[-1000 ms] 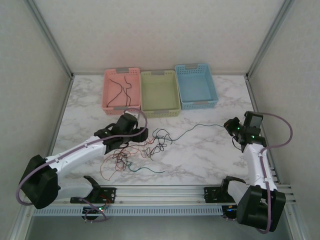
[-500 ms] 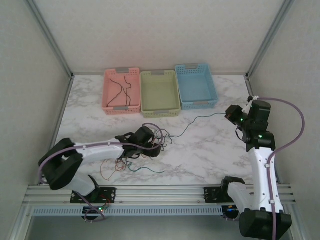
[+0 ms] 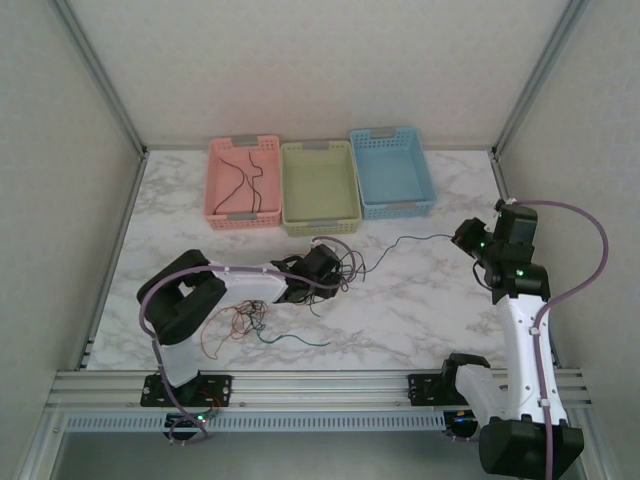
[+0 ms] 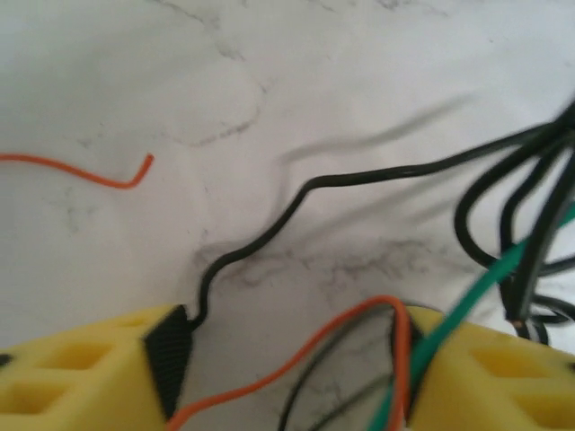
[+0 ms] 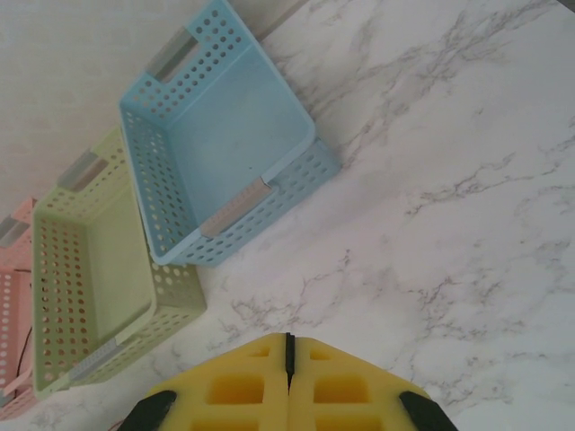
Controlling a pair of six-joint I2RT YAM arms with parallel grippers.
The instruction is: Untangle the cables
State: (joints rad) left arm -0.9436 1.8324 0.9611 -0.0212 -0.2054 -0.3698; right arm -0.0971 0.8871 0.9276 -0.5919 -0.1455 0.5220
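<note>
1. left gripper (image 4: 292,359): jaws apart, straddling the cables (image 4: 476,285) at table centre. Orange, black and green strands pass between them.
2. right gripper (image 5: 287,346): pinched closed, right side. One thin strand runs from the tangle to it.

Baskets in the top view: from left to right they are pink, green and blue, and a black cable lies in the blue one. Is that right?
Not quite. The black cable lies in the pink basket, not the blue basket; the top external view shows it. The order, pink, then the green basket, then blue, is as stated.
</note>
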